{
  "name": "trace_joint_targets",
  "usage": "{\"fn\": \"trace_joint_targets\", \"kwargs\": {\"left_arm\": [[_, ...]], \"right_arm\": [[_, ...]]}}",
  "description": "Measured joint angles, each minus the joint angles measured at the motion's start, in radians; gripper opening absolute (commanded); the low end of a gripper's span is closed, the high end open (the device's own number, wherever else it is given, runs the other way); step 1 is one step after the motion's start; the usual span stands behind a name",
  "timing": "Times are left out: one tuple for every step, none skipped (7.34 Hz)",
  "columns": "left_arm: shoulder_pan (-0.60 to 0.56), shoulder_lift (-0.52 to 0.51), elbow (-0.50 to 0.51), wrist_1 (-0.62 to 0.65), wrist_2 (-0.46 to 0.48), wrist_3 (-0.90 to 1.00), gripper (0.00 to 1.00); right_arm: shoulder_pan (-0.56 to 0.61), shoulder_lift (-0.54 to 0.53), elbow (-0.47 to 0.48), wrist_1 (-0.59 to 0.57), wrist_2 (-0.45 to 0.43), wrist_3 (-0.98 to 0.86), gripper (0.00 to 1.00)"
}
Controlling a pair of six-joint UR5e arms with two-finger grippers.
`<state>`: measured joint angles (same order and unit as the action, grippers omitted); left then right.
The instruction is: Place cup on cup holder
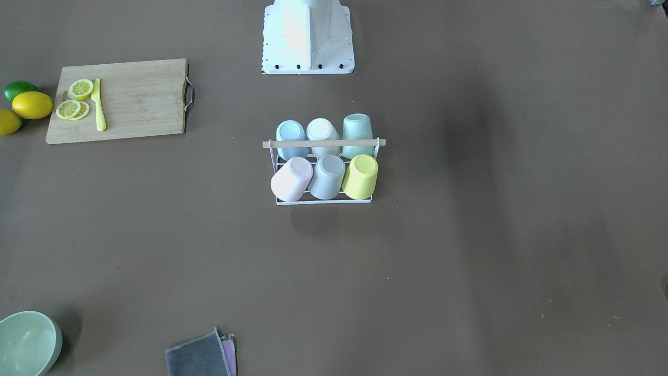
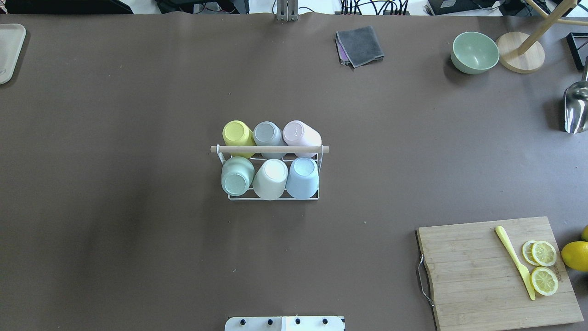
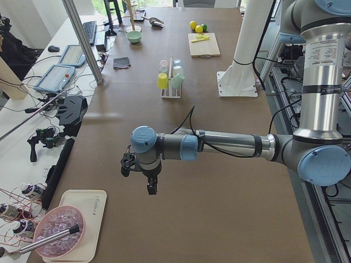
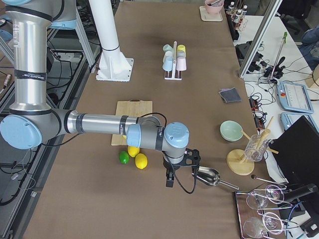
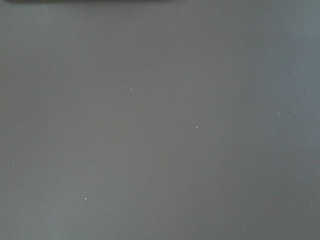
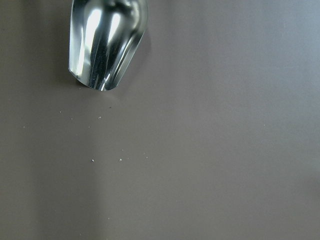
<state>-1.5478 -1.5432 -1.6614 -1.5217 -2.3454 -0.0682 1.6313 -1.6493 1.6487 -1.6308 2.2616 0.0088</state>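
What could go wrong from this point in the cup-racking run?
1. The cup holder carries six cups with no free prong visible; adding another could dislodge one.
2. The pink cup leans outward over the holder's end; a bump might tip it off.
3. The right gripper hangs close to the metal scoop; its next move could knock it.

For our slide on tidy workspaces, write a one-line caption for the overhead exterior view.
Six pastel cups, bottoms up, sit on the cup holder at mid-table, cutting board lower right.
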Motion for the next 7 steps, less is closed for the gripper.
{"fn": "trace_joint_targets", "kwargs": {"left_arm": [[0.0, 0.0, 0.0, 0.0, 0.0, 0.001, 0.98], [0.0, -0.001, 0.0, 0.0, 0.0, 0.001, 0.98], [0.0, -0.001, 0.001, 0.0, 0.0, 0.002, 0.98], [0.0, -0.001, 0.001, 0.0, 0.0, 0.002, 0.98], [0.0, 0.0, 0.001, 0.0, 0.0, 0.002, 0.98], [0.0, 0.0, 0.002, 0.0, 0.0, 0.002, 0.98], [0.0, -0.001, 0.002, 0.0, 0.0, 0.002, 0.98]], "right_arm": [[0.0, -0.001, 0.003, -0.001, 0.005, 0.014, 1.0], [0.0, -0.004, 0.006, -0.002, 0.006, 0.019, 1.0], [0.001, -0.006, 0.008, -0.001, 0.007, 0.021, 1.0], [0.001, -0.008, 0.01, 0.0, 0.008, 0.022, 1.0], [0.0, -0.009, 0.012, 0.0, 0.008, 0.022, 1.0], [0.0, -0.01, 0.014, -0.001, 0.009, 0.022, 1.0], [0.001, -0.01, 0.015, 0.0, 0.009, 0.021, 1.0]]}}
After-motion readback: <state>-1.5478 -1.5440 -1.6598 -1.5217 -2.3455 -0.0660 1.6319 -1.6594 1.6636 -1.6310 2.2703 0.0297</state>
